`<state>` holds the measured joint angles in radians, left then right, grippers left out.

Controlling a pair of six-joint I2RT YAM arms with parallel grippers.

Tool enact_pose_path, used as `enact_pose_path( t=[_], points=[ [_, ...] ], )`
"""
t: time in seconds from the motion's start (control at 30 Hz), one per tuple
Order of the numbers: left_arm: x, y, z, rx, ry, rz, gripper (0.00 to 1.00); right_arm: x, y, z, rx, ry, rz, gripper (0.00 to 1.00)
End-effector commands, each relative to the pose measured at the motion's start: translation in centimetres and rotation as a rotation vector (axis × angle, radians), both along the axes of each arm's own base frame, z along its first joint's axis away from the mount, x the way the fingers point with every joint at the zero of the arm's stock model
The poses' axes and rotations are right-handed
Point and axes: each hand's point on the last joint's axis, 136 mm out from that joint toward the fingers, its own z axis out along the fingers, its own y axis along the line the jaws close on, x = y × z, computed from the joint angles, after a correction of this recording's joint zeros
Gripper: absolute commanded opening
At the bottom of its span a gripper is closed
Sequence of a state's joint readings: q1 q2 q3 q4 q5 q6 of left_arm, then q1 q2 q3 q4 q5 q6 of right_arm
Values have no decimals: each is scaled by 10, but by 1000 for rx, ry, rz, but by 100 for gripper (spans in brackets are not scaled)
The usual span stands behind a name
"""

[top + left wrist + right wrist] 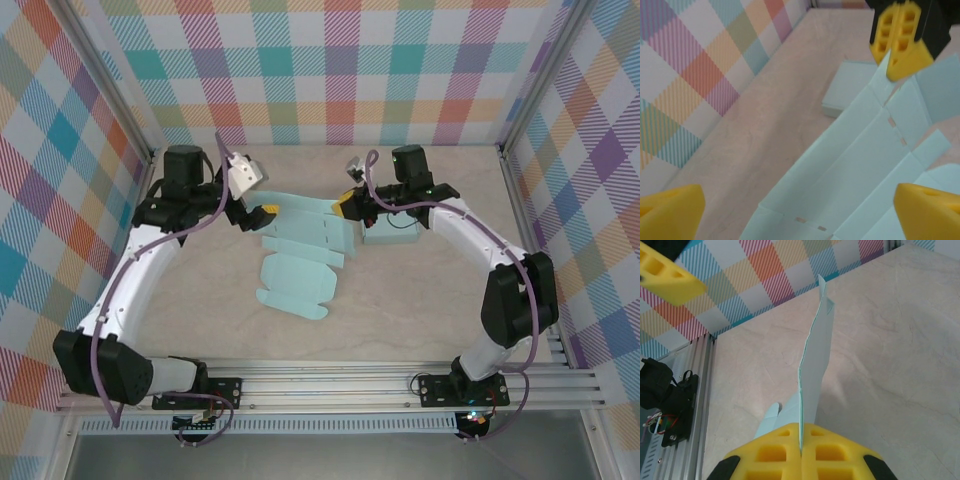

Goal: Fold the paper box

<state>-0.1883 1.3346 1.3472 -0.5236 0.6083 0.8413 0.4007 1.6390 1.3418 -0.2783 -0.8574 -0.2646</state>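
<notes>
Nearest the overhead camera, you have the aluminium rail (330, 385) carrying both arm bases. Beyond it, mid-table, lies the pale blue paper box (295, 270), unfolded and mostly flat, with its rounded flap toward 6 o'clock. Your left gripper (262, 212) sits at the 10 o'clock edge of the sheet. Its wrist view shows the yellow fingertips (670, 210) standing wide apart, with the panels lying below and between them and nothing held. Your right gripper (347, 205) sits at the sheet's 1 o'clock corner, clamped on a corner flap. Its wrist view shows that flap rising on edge from between the closed pads (770, 455). At its 3 o'clock, a second pale blue folded piece (392, 236) rests under the right forearm. Farthest back stands the plaid wall (330, 70).
</notes>
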Motion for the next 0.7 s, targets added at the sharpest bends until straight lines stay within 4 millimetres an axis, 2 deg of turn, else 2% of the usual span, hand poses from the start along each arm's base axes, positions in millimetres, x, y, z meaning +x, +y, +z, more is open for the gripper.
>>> enact_pose_path(
  t=[0.0,0.13,0.4,0.6,0.67],
  points=[
    [-6,0,-13,98,40,-91,89,-17,3,35,47,-87,80,0],
    [8,2,-27,146,128,-100,89,-20,5,36,51,-83,93,0],
    [21,4,-48,216,201,-121,88,-18,7,36,49,-86,97,0],
    [31,10,-64,266,240,-97,64,-14,11,35,46,-76,104,0],
    [34,11,-67,272,256,-92,43,-12,12,34,45,-74,104,0]
  ],
)
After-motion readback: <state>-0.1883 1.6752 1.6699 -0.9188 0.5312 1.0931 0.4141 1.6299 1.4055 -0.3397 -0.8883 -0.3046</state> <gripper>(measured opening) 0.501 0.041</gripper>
